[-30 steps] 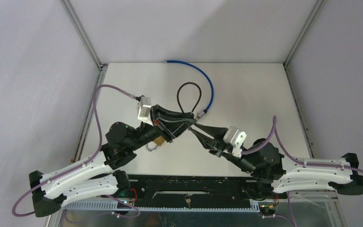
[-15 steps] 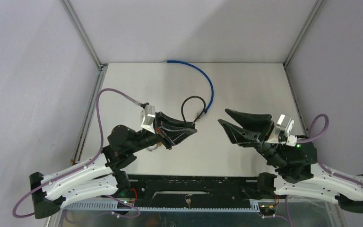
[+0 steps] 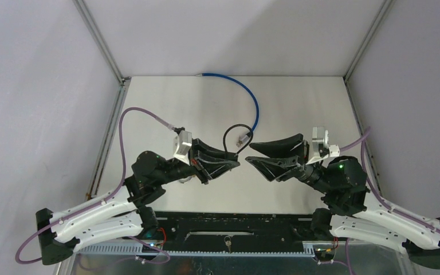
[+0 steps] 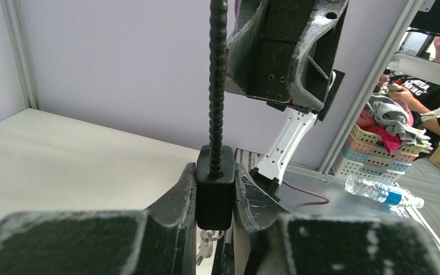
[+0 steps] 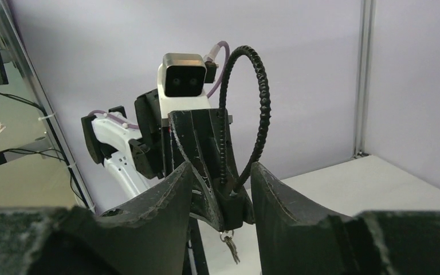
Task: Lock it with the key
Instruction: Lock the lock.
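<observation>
White table (image 3: 298, 103), cable lock (image 4: 215, 195) held up between the arms.
Right gripper (image 3: 250, 154), jaws wide, swings back toward it after retreating; left gripper (image 3: 235, 160) clamps its body (key (image 5: 230, 247) dangles below, likely unturned).

I count two robot arms, the left arm (image 3: 94, 213) and the right arm (image 3: 378, 220). That makes two grippers, the left gripper (image 3: 235, 161) and the right gripper (image 3: 250, 154), and two small cameras (image 3: 182, 146). There is one black cable lock (image 4: 215, 195), one blue cable (image 3: 250, 95) and one table (image 3: 298, 103). The keys (image 4: 205, 243) are too small to count.
</observation>
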